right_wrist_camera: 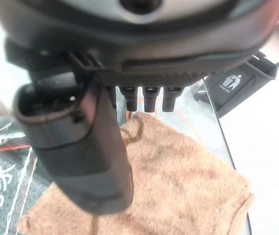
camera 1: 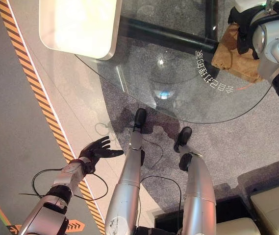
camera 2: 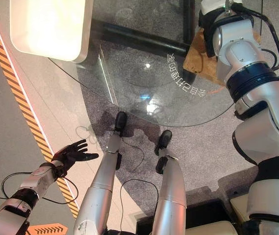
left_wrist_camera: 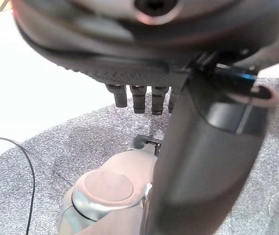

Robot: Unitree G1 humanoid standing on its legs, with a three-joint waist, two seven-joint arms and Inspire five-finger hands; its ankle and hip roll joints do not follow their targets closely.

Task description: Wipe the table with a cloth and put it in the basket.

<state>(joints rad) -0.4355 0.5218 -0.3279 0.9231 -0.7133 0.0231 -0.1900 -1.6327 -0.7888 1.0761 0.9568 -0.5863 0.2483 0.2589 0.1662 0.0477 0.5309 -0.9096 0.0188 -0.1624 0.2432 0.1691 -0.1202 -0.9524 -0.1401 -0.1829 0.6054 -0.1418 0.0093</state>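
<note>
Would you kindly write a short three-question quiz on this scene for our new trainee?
1. True or false: the brown cloth lies on the glass table.
2. Which robot hand hangs over the cloth: A) left robot hand, B) right robot hand?
3. Fill in: past the table's far edge, in the right wrist view, stands a dark ____.

Key: 1 true; 2 B; 3 bin. The left robot hand is open, away from the table, over the floor.

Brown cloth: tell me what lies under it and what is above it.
The brown cloth lies flat on the glass table. The right hand hovers above it, fingers straight. The glass directly beneath the cloth is covered.
</note>
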